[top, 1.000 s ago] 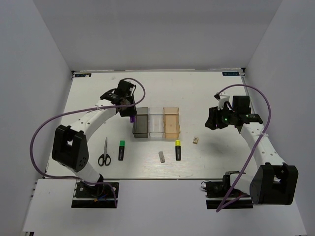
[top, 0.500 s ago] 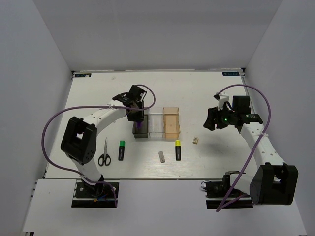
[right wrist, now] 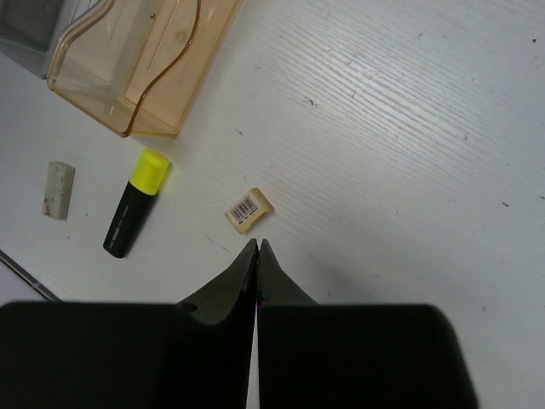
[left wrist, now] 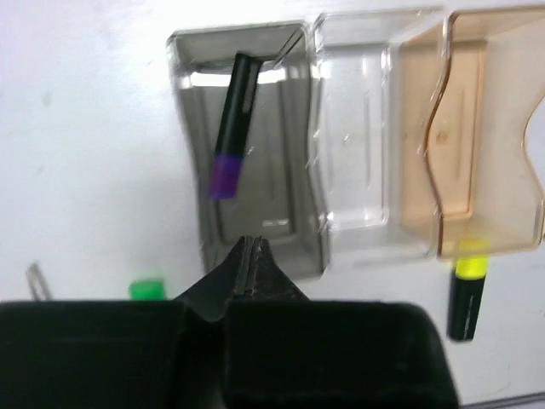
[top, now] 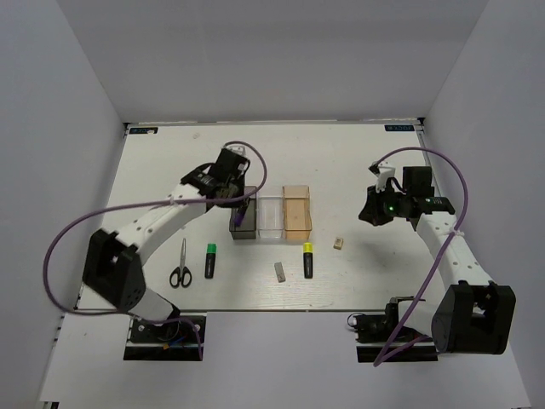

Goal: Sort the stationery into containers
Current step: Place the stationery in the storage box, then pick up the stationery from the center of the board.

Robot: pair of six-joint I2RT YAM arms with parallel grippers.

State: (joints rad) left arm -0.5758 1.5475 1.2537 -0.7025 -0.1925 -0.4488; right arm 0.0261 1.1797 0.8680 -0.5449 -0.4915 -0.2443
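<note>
Inside the smoky grey bin [left wrist: 285, 170], the purple-capped black highlighter [left wrist: 232, 128] lies slanted, left claw [left wrist: 253, 243] closed empty.

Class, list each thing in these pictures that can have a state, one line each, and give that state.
grey bin: holds the purple highlighter.
purple highlighter: capped, lying slanted.
clear bin: empty.
orange bin: empty.
green highlighter: capped, on the table.
yellow highlighter: capped, on the table.
scissors: closed.
left pincer: shut, empty.
right pincer: shut, empty.
</note>
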